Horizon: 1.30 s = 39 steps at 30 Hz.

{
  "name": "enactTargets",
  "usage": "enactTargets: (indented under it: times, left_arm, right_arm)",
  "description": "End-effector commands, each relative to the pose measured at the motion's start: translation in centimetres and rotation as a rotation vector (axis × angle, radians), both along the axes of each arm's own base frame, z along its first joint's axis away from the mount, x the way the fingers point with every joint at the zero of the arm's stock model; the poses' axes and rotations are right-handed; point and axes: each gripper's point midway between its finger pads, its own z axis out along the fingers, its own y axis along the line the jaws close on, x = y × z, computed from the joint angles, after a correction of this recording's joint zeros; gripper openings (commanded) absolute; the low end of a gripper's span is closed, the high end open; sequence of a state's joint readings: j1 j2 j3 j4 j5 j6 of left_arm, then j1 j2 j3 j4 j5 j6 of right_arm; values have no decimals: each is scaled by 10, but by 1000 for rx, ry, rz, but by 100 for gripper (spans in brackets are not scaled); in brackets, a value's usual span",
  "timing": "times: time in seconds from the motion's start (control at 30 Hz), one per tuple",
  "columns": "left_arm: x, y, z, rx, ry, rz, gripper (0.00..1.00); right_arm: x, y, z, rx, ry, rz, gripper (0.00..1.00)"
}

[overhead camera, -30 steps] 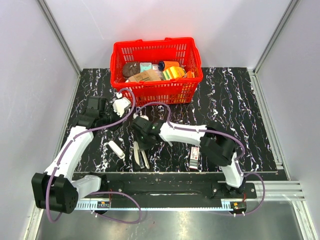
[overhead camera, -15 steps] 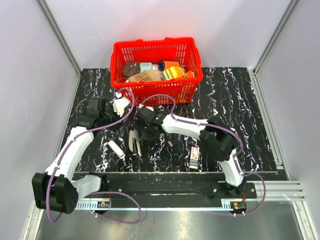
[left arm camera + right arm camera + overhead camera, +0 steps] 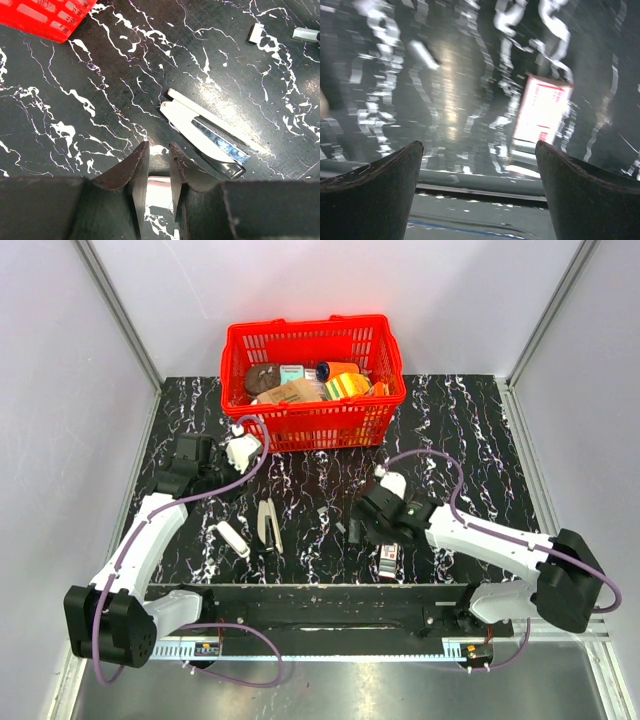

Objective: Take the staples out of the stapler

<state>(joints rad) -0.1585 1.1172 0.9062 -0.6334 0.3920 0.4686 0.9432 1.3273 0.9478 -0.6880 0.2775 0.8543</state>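
Observation:
The stapler (image 3: pixel 268 525) lies swung open on the black marble table, left of centre. In the left wrist view the stapler (image 3: pixel 207 132) shows its silvery channel facing up. Two short pale and silvery bits (image 3: pixel 323 512) (image 3: pixel 256 32), possibly staples, lie to its right. My left gripper (image 3: pixel 218 480) (image 3: pixel 159 145) hovers behind and left of the stapler. Its jaws stand a narrow gap apart with nothing gripped. My right gripper (image 3: pixel 358 528) (image 3: pixel 479 150) is wide open and empty, to the right of the stapler and apart from it.
A red basket (image 3: pixel 315 330) full of goods stands at the back. A plain white oblong piece (image 3: pixel 232 538) lies left of the stapler. A small red-black-white box (image 3: pixel 388 555) (image 3: pixel 542 112) sits by my right gripper, near the table's front edge.
My right gripper opened, let go of the stapler and swung away to the right. The stapler now lies by itself. The left arm stayed put.

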Motion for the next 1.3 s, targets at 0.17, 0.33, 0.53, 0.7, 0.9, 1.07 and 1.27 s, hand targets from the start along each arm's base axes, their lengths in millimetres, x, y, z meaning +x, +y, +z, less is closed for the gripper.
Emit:
enactTargets:
  times: [0.17,0.33,0.53,0.7,0.9,1.07,1.27]
  left_arm:
    - [6,-11,17,-68,-48,-20,28]
    - [6,-11,18,-68,-45,-20,28]
    - [6,-10,17,-63,-45,-18,28]
    - [6,-8,15,-52,-42,-17,28]
    - [5,-6,10,-37,-39,-17,28]
    - [5,-4,10,-27,-44,-11,28]
    - [5,-3,11,-26,-46,-7,28]
  right_arm:
    - [-23,-66,-48,-139,57,-180,100]
    - [-13,-69,-59,-161,69,-181,99]
    - [-3,-65,-78,-187,108,-170,89]
    - [3,-53,-88,-187,127,-116,84]
    - [8,-33,-93,-157,138,-3,82]
    - [3,-18,-92,-103,157,80,68]
    - [-5,-7,-91,-62,185,182,51]
